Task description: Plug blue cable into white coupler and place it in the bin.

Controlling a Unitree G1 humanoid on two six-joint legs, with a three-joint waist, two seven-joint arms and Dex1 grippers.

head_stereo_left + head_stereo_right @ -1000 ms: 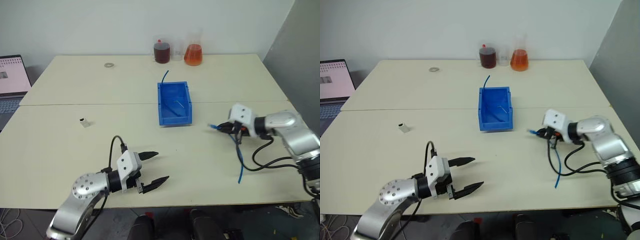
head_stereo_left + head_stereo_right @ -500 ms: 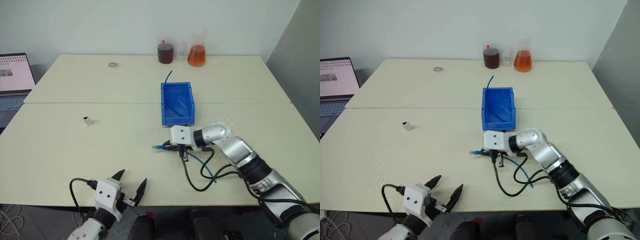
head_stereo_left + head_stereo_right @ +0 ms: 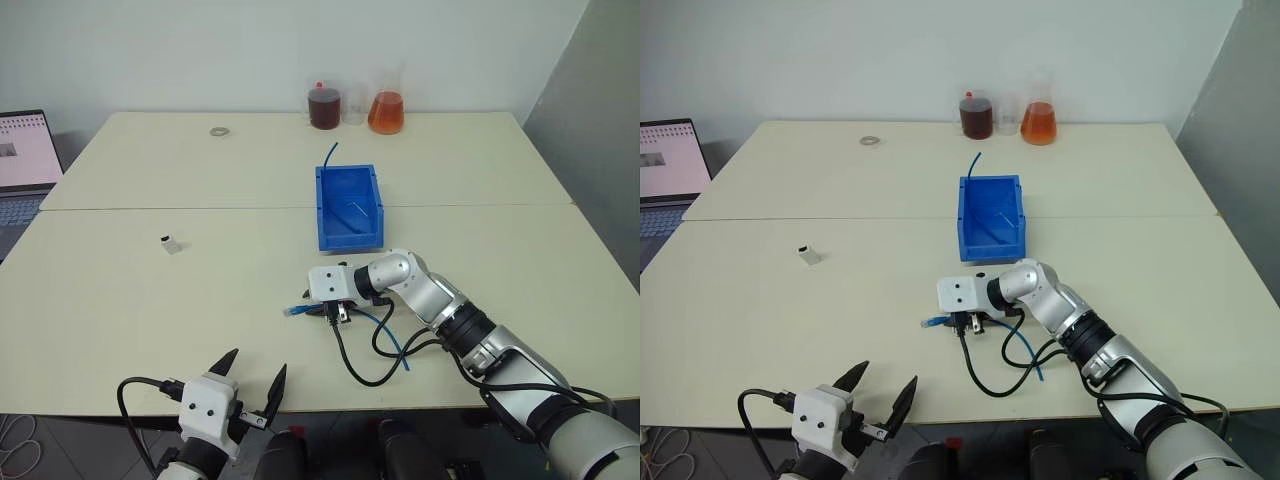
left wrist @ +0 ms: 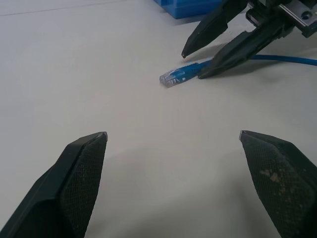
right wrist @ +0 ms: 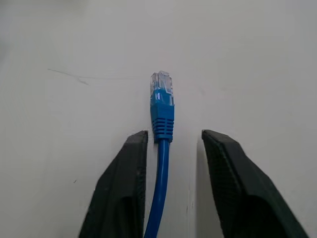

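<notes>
None of the task's two steps is finished, as I judge it: the blue cable [image 3: 345,352] is not plugged into the white coupler [image 3: 170,243], and neither one is in the bin [image 3: 321,211]. My right pincer [image 3: 322,309] sits low over the table [image 3: 130,300], its two black fingers [image 5: 120,198] parted a little, with the cable running between them. In the right wrist view there is a gap on each side of the cord, so I read this as a loosened hold and not a firm grip, though I cannot tell whether one finger touches it. The cable's plug [image 5: 162,85] lies on the table just past my right fingertips, pointing away from the pincer. It is a small clear tip on a ribbed blue boot. Behind the pincer the thin blue cord trails back along my right arm in a loose curve on the table. The coupler is a tiny white block with a dark face, standing alone well apart from my right pincer, far off on its plug side. The bin, a bright blue tray with upright walls, stands near my right pincer on its far side; a short blue wire stub [image 3: 329,154] pokes up at its far rim. My left pincer [image 3: 248,382] hangs at the near table edge, fingers spread wide and holding nothing. Still left: bring plug and coupler together, join them, then drop the pair in the bin.
</notes>
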